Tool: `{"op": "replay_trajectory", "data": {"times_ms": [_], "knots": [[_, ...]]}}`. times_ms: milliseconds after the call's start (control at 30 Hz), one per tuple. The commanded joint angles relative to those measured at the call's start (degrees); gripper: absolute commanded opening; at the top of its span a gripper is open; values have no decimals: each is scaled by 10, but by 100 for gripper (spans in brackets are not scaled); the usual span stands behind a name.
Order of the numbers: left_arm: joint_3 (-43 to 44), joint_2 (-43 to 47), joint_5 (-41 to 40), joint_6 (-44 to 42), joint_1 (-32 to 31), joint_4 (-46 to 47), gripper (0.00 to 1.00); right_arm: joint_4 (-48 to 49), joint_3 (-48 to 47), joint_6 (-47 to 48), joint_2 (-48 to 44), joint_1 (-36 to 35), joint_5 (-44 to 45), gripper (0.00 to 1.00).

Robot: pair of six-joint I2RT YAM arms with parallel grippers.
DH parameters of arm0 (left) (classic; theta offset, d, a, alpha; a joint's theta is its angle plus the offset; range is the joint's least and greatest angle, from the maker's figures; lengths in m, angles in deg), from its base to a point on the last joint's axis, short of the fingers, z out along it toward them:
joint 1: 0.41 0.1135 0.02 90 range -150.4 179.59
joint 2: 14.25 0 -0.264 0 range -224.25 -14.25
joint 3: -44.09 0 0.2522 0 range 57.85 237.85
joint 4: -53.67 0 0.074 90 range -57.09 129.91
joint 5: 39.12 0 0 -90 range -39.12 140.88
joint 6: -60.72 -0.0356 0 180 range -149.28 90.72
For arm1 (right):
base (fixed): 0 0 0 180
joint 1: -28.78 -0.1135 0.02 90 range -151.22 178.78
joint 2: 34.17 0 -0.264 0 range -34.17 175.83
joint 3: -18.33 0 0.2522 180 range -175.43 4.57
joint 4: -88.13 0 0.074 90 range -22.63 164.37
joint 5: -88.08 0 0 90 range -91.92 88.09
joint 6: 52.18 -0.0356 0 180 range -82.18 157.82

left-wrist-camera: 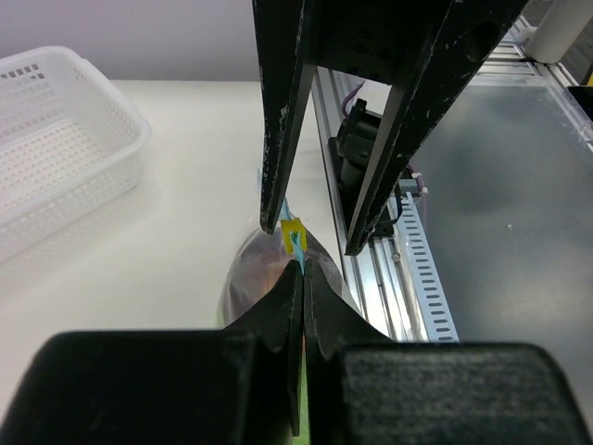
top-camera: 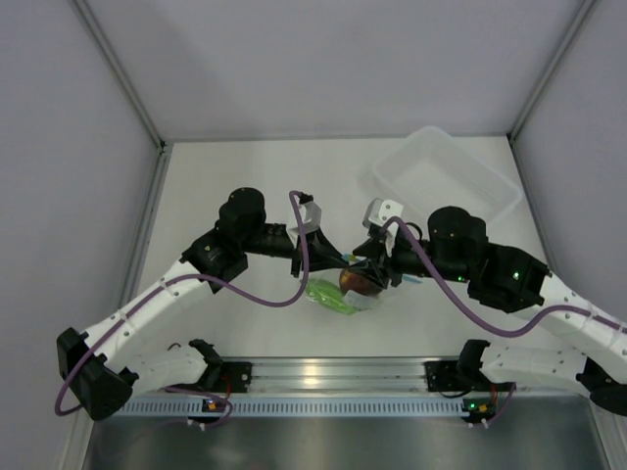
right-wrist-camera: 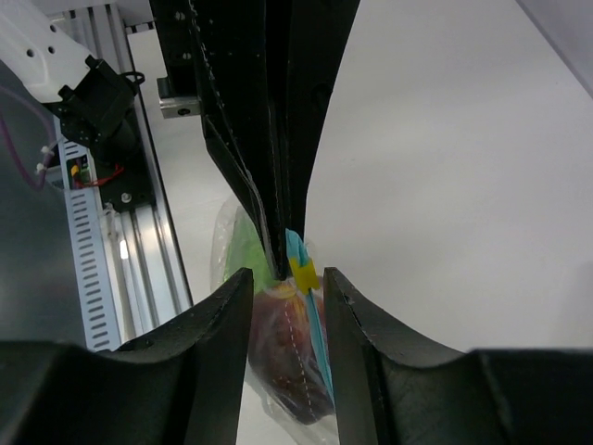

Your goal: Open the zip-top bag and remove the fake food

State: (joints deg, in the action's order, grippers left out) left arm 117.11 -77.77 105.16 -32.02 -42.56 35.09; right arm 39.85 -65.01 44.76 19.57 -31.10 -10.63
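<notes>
- Pressed flat together at the bottom of the left wrist view, the fingers of the left gripper [left-wrist-camera: 302,278] are pinching the light teal zipper strip [left-wrist-camera: 298,255] of the zip-top bag [left-wrist-camera: 248,278]. They are closed on it with no gap showing.
- Just beyond those fingertips, a small yellow slider [left-wrist-camera: 294,234] is sitting on the strip.
- Facing it from the opposite side, the right gripper [right-wrist-camera: 285,278] is straddling the same top edge of the bag. Its jaws are standing apart, with the strip and slider between them. Whether either finger is touching the plastic cannot be told.
- From above, the bag is hanging above the white table [top-camera: 245,323] between the two grippers. It is near the aluminium rail [top-camera: 323,372] that is carrying the arm bases, and its zipper edge is being held up off the surface.
- Inside the clear plastic, the fake food is showing as a green piece [top-camera: 328,294] on the left-arm side and a dark red-brown round piece [top-camera: 358,282] beside it, under the grippers.
- At the far right of the table, a white perforated tray [top-camera: 402,152] is sitting well apart from the bag.
</notes>
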Motion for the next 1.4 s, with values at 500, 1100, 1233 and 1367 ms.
{"op": "replay_trajectory", "data": {"times_ms": [500,1100,1233,1367], "knots": [[16,13,46,-19,-3,19,0,25,-44,23,23,-6,-36,18],[16,22,26,-20,-3,19,0,31,-15,24,5,-5,-28,18],[14,24,19,-21,-3,19,0,29,-14,24,3,-5,-26,12],[14,26,13,-21,-3,19,0,30,-10,24,1,-5,-27,6]]}}
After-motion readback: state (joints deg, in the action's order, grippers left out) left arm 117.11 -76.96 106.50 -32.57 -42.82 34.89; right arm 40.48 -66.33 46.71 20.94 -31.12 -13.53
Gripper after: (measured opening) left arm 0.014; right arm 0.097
